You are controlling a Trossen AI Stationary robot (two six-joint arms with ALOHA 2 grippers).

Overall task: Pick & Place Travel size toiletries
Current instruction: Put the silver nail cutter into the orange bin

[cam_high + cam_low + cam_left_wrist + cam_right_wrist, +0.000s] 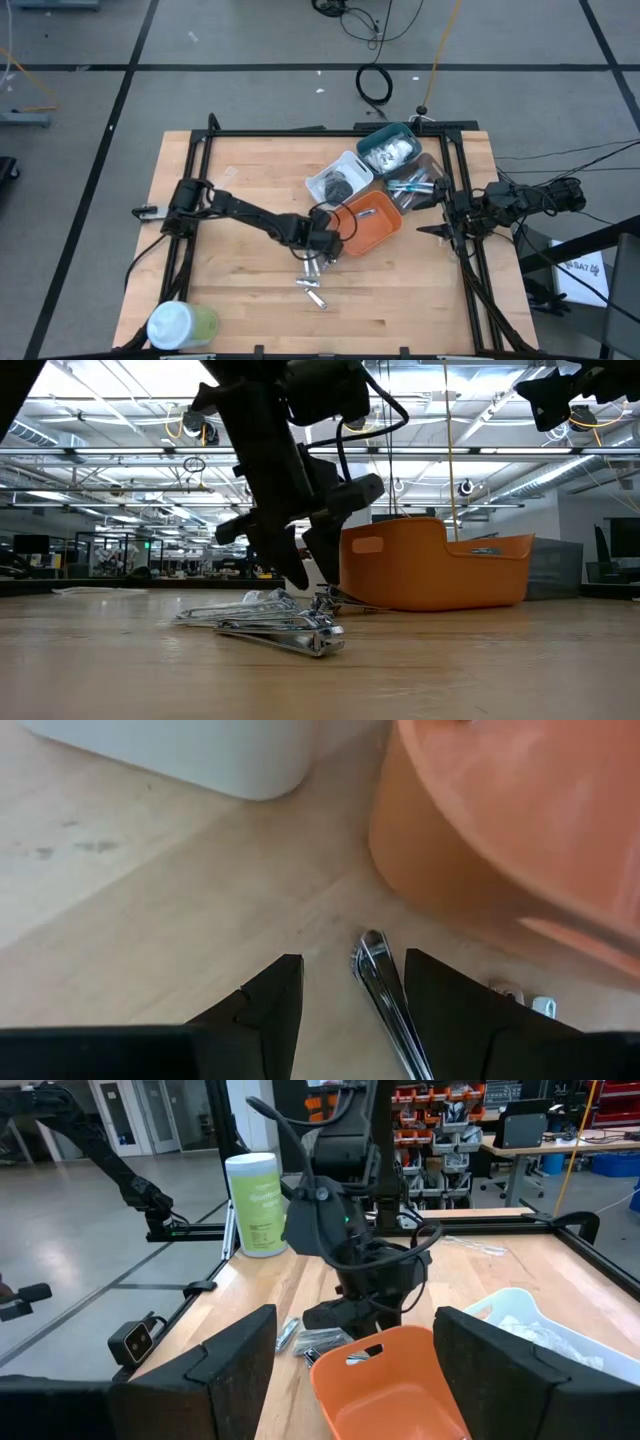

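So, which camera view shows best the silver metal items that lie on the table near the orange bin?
The low view: the silver items lie close and unobstructed. The high view shows them small. The left wrist view shows one between the open left gripper fingers. The right wrist view half hides them.

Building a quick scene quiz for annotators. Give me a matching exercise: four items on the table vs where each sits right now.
Things:
1. orange bin
2. teal bin
3. white-and-green cylinder
4. silver nail clippers

Places:
A. near left corner of the table
B. loose on the wood, just below the left tool
C. far end of the bin row, near the table's far edge
D. right beside the left tool, mid-table

Pairs: 1-D, 2-C, 3-A, 4-B
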